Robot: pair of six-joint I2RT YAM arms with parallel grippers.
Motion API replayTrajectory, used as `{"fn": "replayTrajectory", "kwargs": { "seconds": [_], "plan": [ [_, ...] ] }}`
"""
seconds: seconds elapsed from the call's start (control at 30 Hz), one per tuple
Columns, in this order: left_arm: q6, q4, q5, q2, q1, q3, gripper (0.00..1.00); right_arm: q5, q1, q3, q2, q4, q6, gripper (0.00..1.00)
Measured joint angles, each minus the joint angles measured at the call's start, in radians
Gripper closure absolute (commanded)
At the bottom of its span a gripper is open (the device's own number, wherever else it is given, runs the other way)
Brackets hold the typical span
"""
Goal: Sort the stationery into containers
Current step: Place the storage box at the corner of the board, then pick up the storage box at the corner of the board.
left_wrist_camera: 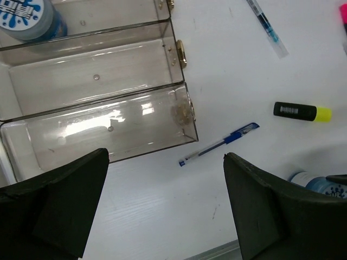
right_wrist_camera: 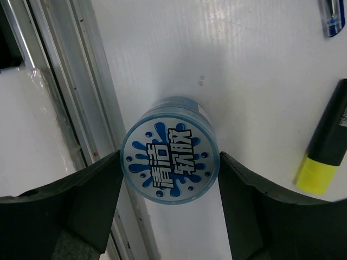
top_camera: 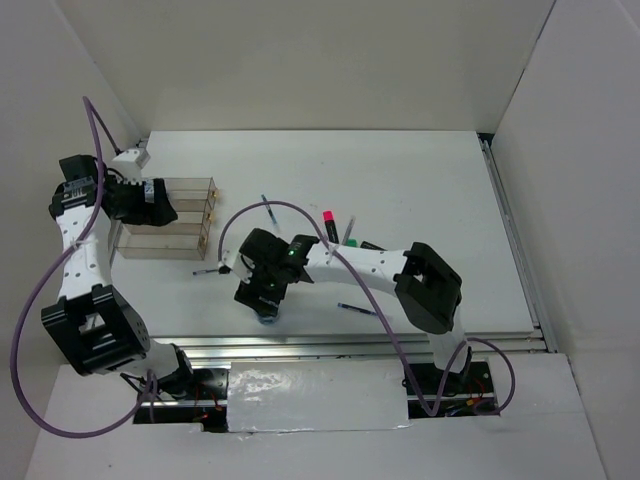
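Note:
The clear organizer box (top_camera: pixel 165 215) with tan edges lies at the left; in the left wrist view (left_wrist_camera: pixel 97 81) one blue-white tub (left_wrist_camera: pixel 21 16) sits in its far compartment. My left gripper (left_wrist_camera: pixel 165 157) is open and empty above the box (top_camera: pixel 165 205). My right gripper (right_wrist_camera: pixel 169 157) is opening around the second blue-white tub (right_wrist_camera: pixel 169 157), one finger on either side, near the table's front edge (top_camera: pixel 262 295). A yellow-capped highlighter (right_wrist_camera: pixel 322 146) lies beside it. A blue pen (left_wrist_camera: pixel 219 143) lies near the box.
A pink-capped highlighter (top_camera: pixel 329 222), a green-capped one (top_camera: pixel 350 240) and two more pens (top_camera: pixel 270 210) (top_camera: pixel 357 308) lie mid-table. A metal rail (right_wrist_camera: pixel 65 97) runs along the front edge next to the tub. White walls close in the table.

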Motion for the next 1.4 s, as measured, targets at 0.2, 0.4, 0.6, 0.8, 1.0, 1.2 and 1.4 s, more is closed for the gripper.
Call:
{"fn": "replayTrajectory", "kwargs": {
  "seconds": [0.2, 0.4, 0.6, 0.8, 1.0, 1.2, 1.4],
  "plan": [
    [0.055, -0.041, 0.083, -0.039, 0.008, -0.047, 0.01, 0.02, 0.008, -0.016, -0.003, 0.028, 0.023, 0.0],
    [0.17, -0.11, 0.17, -0.085, -0.003, -0.072, 0.01, 0.022, -0.054, -0.015, -0.12, 0.021, 0.058, 0.0],
    [0.316, -0.163, 0.165, -0.198, -0.21, -0.213, 0.01, -0.041, -0.415, -0.027, -0.452, 0.035, 0.103, 0.0],
    [0.34, -0.119, 0.083, -0.283, -0.626, -0.385, 0.01, -0.096, -0.796, -0.261, -0.725, 0.062, 0.153, 0.0],
    [0.34, -0.062, 0.003, -0.255, -0.85, -0.43, 0.01, -0.147, -0.937, -0.429, -0.803, 0.018, 0.174, 0.0],
    [0.327, 0.002, -0.07, -0.159, -0.991, -0.434, 0.01, -0.189, -1.008, -0.447, -0.841, 0.012, 0.19, 0.0],
    [0.281, 0.077, -0.159, -0.112, -1.065, -0.458, 0.01, -0.237, -1.034, -0.447, -0.848, 0.012, 0.199, 0.0]
  ]
}}
